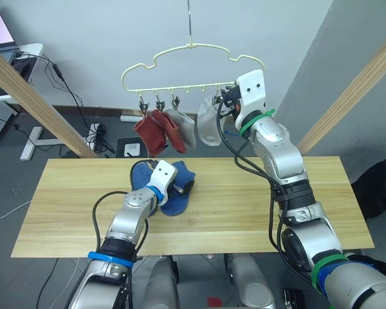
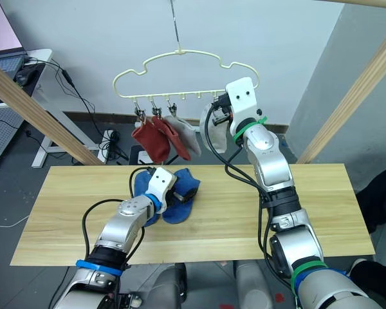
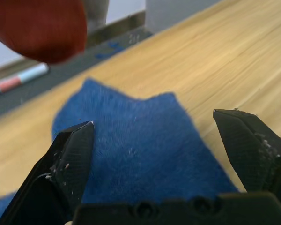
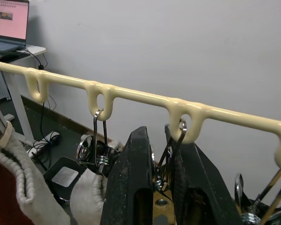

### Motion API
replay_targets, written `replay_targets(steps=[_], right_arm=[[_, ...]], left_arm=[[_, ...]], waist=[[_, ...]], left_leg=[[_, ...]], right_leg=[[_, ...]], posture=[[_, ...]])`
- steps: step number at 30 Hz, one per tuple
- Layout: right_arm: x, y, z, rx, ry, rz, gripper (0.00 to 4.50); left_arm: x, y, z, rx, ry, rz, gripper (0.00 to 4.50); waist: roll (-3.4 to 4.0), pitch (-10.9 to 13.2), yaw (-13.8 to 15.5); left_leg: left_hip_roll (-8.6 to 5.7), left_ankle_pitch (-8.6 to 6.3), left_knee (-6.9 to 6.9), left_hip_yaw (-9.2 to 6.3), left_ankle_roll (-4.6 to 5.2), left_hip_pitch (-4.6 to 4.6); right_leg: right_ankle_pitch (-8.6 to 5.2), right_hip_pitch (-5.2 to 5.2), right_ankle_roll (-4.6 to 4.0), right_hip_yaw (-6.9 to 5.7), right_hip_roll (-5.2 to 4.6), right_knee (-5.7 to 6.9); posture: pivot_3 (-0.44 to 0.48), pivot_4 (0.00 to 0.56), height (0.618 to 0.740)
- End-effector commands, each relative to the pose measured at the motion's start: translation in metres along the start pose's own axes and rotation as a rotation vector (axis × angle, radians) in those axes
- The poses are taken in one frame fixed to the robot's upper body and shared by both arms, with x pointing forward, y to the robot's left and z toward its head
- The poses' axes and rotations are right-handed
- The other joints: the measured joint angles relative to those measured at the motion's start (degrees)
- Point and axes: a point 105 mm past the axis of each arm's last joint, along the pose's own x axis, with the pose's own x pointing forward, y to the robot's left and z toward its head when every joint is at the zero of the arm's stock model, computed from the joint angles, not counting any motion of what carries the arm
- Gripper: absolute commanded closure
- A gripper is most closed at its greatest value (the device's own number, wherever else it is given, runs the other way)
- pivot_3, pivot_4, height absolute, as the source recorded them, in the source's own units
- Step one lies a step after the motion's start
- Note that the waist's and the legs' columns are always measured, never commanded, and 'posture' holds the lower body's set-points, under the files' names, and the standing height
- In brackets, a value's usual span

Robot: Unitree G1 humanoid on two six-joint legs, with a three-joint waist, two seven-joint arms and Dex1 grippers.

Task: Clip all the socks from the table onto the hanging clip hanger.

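Lowering the spread-open left gripper [image 3: 154,154] squarely over the soft blue knit socks [image 1: 174,187] should grip well, while the right gripper [image 4: 161,187] seems clenched on a small silver clip [image 4: 171,154].

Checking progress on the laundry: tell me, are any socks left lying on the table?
Yes, the blue socks lie on the table under the open left gripper, while red and grey ones hang from the clip hanger.

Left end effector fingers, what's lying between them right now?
A blue sock lies flat on the table between the open left end effector fingers, seen in the left wrist view.
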Motion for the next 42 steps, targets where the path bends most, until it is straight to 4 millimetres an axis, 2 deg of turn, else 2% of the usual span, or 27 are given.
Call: replay_targets(steps=[1,3,5,9,13,16,20,24,28,33,37,42], right_arm=[[-0.003,-0.002,0.022,-0.008,-0.069,-0.003,4.35],[-0.004,-0.002,0.021,-0.009,-0.064,-0.005,4.35],[-0.004,-0.002,0.020,-0.006,-0.059,-0.004,4.35],[-0.005,-0.002,0.019,0.001,-0.050,-0.004,4.35],[-0.006,-0.002,0.018,0.006,-0.046,-0.006,4.35],[-0.006,-0.003,0.018,0.007,-0.044,-0.007,4.35],[-0.006,-0.003,0.018,0.013,-0.042,-0.009,4.35],[-0.006,-0.003,0.018,0.027,-0.042,-0.007,4.35],[-0.006,-0.003,0.020,0.044,-0.041,-0.003,4.35],[-0.005,0.001,0.024,0.066,-0.046,0.009,4.35],[-0.005,0.003,0.025,0.081,-0.047,0.018,4.35],[-0.006,0.005,0.026,0.091,-0.046,0.024,4.35]], left_arm=[[0.008,0.006,-0.001,0.034,-0.006,0.027,0.00],[0.012,0.009,-0.009,0.052,0.029,0.036,0.00],[0.014,0.010,-0.016,0.081,0.054,0.032,0.39],[0.014,0.005,-0.037,0.082,0.123,0.012,1.52],[0.013,0.003,-0.043,0.071,0.135,0.000,2.63],[0.012,0.001,-0.042,0.075,0.114,-0.011,3.44],[0.014,-0.013,-0.020,0.074,-0.017,-0.069,4.40],[0.012,-0.054,0.021,0.046,-0.208,-0.238,4.50],[0.010,-0.078,0.060,0.049,-0.337,-0.312,4.50],[0.017,-0.089,0.110,0.104,-0.497,-0.282,4.50],[0.022,-0.091,0.132,0.138,-0.566,-0.253,4.50],[0.026,-0.079,0.147,0.163,-0.623,-0.155,4.50]], waist=[[0.00,0.00,-0.04],[0.00,0.00,-0.06],[0.00,0.00,-0.12],[0.02,-0.01,-0.25],[0.02,-0.03,-0.52],[0.02,-0.04,-0.73],[0.02,-0.04,-1.15],[0.04,-0.03,-1.41],[0.03,-0.03,-1.45],[0.03,-0.03,-1.56],[0.03,-0.03,-1.69],[0.03,-0.03,-1.69]], left_leg=[[0.00,0.00,0.00,0.00,0.00,0.00],[0.00,0.00,0.01,0.00,0.01,0.02],[0.00,0.01,0.02,0.00,0.01,0.05],[0.00,0.01,0.02,0.00,0.01,0.09],[0.00,0.01,0.04,0.00,0.01,0.17],[0.00,0.02,0.05,0.00,0.02,0.20],[0.00,0.02,0.05,0.00,0.03,0.21],[0.00,0.02,0.03,0.00,0.03,0.15],[0.00,0.02,0.00,0.00,0.03,0.05],[-0.01,0.02,0.01,0.00,0.04,0.09],[-0.01,0.02,-0.02,0.01,0.04,0.08],[-0.01,0.02,-0.08,0.01,0.05,0.07]], right_leg=[[0.00,0.00,0.00,0.00,0.00,0.01],[0.00,0.00,0.00,-0.01,0.00,0.05],[0.00,0.01,0.00,0.00,0.00,0.07],[0.00,0.02,0.00,0.01,0.00,0.12],[0.00,0.10,0.00,0.01,0.00,0.13],[-0.01,0.11,0.00,0.02,0.00,0.19],[-0.01,0.12,0.01,0.03,0.00,0.20],[-0.01,0.08,0.00,0.03,0.00,0.12],[-0.01,0.06,0.00,0.02,-0.01,0.01],[-0.01,0.07,0.01,0.03,0.00,0.04],[-0.01,0.08,0.01,0.03,0.00,-0.02],[-0.01,0.07,0.01,0.02,0.00,-0.10]], posture=[[-0.305,0.274,0.689],[-0.306,0.275,0.689],[-0.312,0.278,0.689],[-0.318,0.280,0.689],[-0.320,0.281,0.689],[-0.320,0.281,0.689],[-0.321,0.281,0.689],[-0.323,0.280,0.689],[-0.324,0.279,0.689],[-0.323,0.279,0.689],[-0.320,0.278,0.689],[-0.322,0.279,0.689]])
